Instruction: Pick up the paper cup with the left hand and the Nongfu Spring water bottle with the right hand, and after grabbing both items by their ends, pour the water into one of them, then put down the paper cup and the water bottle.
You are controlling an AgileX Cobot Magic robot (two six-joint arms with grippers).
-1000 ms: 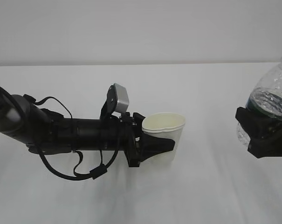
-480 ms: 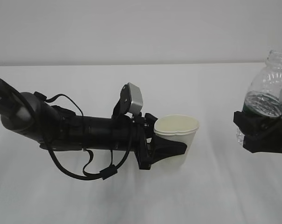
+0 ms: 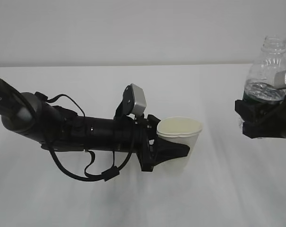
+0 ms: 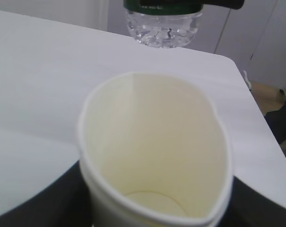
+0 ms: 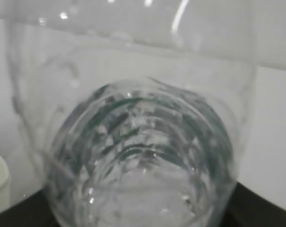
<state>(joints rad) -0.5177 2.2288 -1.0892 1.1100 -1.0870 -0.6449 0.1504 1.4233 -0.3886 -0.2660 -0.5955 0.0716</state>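
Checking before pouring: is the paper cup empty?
Empty: the left wrist view shows the white paper cup's dry bare bottom.

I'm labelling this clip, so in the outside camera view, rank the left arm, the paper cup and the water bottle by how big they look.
1. Left arm, by far the largest.
2. Water bottle and paper cup: too alike to rank; the gripper hides part of the bottle.

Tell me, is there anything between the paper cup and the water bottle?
Nothing. In the exterior view, only bare white table shows between the paper cup and the water bottle.
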